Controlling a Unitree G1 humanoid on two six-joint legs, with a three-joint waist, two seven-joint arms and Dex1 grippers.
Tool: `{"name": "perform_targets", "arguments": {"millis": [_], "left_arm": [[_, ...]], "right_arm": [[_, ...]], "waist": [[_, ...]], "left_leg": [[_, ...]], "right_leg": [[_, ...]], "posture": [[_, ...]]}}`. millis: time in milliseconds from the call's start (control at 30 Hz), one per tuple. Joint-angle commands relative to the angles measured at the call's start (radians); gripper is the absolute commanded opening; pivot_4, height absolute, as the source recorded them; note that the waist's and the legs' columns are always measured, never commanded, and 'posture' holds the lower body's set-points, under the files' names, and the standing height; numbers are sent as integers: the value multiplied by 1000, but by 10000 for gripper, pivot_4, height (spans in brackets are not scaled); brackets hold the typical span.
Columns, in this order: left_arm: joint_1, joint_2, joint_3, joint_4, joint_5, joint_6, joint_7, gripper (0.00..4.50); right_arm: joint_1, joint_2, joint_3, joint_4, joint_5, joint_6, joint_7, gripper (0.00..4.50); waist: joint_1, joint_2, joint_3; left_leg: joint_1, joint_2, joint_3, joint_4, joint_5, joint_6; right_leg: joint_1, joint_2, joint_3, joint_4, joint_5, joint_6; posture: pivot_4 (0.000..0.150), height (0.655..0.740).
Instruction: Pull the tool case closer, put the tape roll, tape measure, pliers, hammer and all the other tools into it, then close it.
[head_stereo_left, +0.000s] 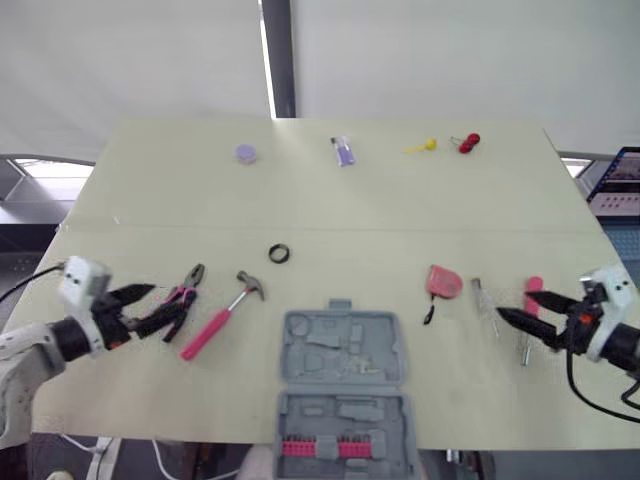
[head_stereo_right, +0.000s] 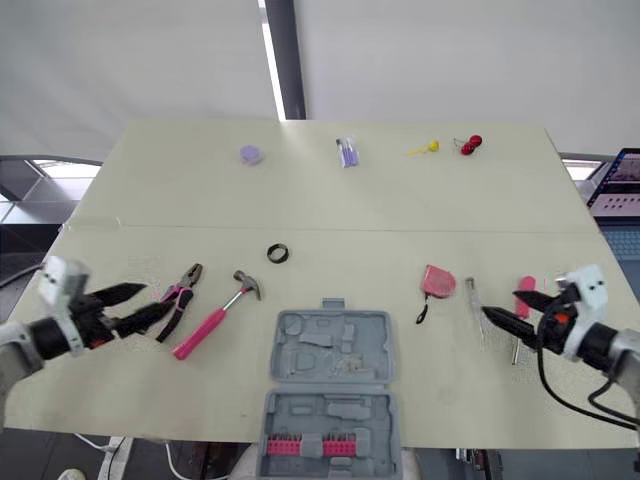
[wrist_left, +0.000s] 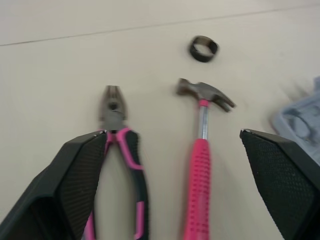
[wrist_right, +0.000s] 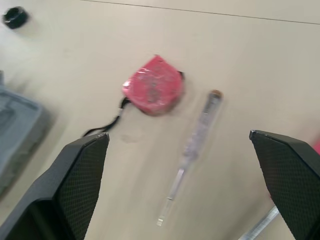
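We see the tabletop (head_stereo_left: 330, 200) brightly and evenly lit by soft light from above. The hammer (head_stereo_left: 222, 318) and pliers (head_stereo_left: 180, 300) throw only faint, short shadows close beside them, and a brighter strip of light (head_stereo_left: 266, 60) shows between the white curtains (head_stereo_left: 130, 60) behind. In the wrist views we find the tape measure (wrist_right: 152, 85) soft and the corner of the tool case (wrist_left: 300, 117) smeared by blur.
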Motion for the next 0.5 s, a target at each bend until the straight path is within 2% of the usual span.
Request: {"name": "perform_targets", "arguments": {"millis": [33, 133, 300, 500], "left_arm": [[8, -12, 116, 100, 39, -94, 103, 45000], [11, -20, 128, 176, 119, -184, 217, 45000], [-41, -39, 198, 334, 193, -298, 446, 45000], [-41, -56, 169, 376, 205, -334, 511, 45000]], "right_arm": [[-22, 6, -54, 148, -59, -143, -46, 44620], [-69, 22, -96, 286, -84, -259, -115, 44620], [-69, 70, -145, 276, -102, -330, -239, 44620], [-65, 109, -140, 273, -123, -375, -298, 44620]], "waist": [[-2, 0, 0], [-4, 0, 0], [-6, -1, 0], [-8, -2, -1]], "left_leg": [[0, 0, 0, 0, 0, 0], [0, 0, 0, 0, 0, 0], [1, 0, 0, 0, 0, -1], [0, 0, 1, 0, -1, -1]], "right_leg": [[0, 0, 0, 0, 0, 0], [0, 0, 1, -1, 0, 0], [-1, 0, 1, -3, 0, 0], [0, 0, 1, 0, 0, 0]], "posture": [[1500, 7400], [1500, 7400], [1500, 7400], [1500, 7400]]}}
